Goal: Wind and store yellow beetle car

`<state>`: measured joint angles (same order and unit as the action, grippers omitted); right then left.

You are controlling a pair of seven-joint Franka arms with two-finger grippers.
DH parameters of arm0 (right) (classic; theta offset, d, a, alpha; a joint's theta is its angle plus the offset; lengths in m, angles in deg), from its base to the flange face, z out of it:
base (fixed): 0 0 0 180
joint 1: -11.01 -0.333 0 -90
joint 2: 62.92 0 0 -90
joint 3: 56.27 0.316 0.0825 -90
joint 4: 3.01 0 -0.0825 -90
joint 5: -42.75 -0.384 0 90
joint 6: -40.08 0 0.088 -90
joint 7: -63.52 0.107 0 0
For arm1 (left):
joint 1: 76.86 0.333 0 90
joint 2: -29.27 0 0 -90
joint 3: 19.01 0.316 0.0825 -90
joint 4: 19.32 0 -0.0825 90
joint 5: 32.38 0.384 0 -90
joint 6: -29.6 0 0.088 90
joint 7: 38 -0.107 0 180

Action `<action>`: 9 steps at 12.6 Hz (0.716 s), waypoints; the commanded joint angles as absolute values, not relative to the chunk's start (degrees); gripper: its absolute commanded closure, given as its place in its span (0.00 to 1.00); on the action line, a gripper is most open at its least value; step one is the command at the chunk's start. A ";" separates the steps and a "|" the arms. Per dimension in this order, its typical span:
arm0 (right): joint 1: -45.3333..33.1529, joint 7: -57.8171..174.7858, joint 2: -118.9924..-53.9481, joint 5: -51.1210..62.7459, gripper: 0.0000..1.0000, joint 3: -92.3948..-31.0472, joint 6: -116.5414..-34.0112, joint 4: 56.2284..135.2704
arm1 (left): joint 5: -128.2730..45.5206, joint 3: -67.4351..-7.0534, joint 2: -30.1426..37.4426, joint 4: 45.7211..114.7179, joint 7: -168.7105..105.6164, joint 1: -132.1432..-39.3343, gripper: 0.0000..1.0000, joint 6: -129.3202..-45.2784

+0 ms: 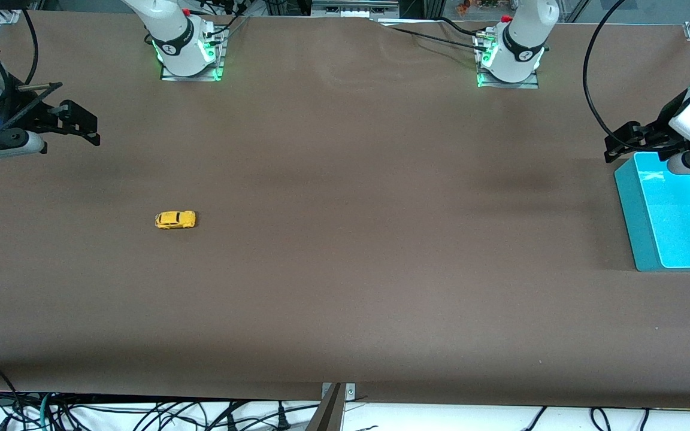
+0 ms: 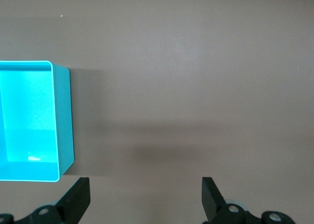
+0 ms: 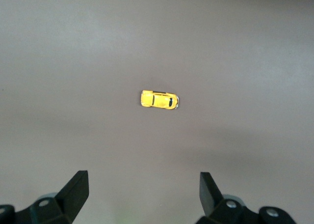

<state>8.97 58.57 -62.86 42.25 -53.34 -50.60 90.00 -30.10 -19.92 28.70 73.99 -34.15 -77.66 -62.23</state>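
Yellow beetle car lies apart from right hand.

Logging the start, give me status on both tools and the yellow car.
Left tool open over table beside teal bin. Right tool open, empty, above yellow beetle car. Car on its wheels, nothing around it.

High front camera overlooks table; wrist cameras face down.

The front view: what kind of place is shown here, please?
Most likely a robotics laboratory bench. Two white arm bases are bolted along a brown covered table, loose cables hang at its edge, and only a small yellow toy car and a turquoise plastic bin are set out.
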 commanded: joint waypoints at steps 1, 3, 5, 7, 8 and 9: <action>8.81 59.03 -62.30 42.83 0.00 -52.93 -49.30 89.72 | -30.80 -19.97 28.04 72.35 -33.87 -77.74 0.00 -61.02; 8.81 59.03 -62.39 42.83 0.00 -53.02 -49.65 89.72 | -30.80 -20.06 28.13 72.35 -33.78 -77.92 0.00 -61.02; 8.81 58.95 -62.65 42.83 0.00 -53.02 -50.09 89.63 | -30.80 -19.97 28.04 72.35 -33.78 -78.09 0.00 -61.02; 8.81 58.95 -62.57 42.57 0.00 -53.02 -50.01 89.72 | -30.80 -20.06 28.04 72.44 -33.78 -78.18 0.00 -60.93; 8.81 58.86 -62.48 42.57 0.00 -53.02 -49.92 89.72 | -30.80 -20.15 28.04 72.35 -33.61 -78.44 0.00 -60.93; 8.81 58.60 -62.39 42.48 0.00 -52.93 -49.92 89.80 | -30.80 -20.50 27.95 72.18 -33.52 -78.53 0.00 -61.01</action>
<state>8.95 58.57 -62.90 42.25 -53.14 -50.45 90.00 -30.10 -20.18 28.70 73.99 -34.15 -78.02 -62.23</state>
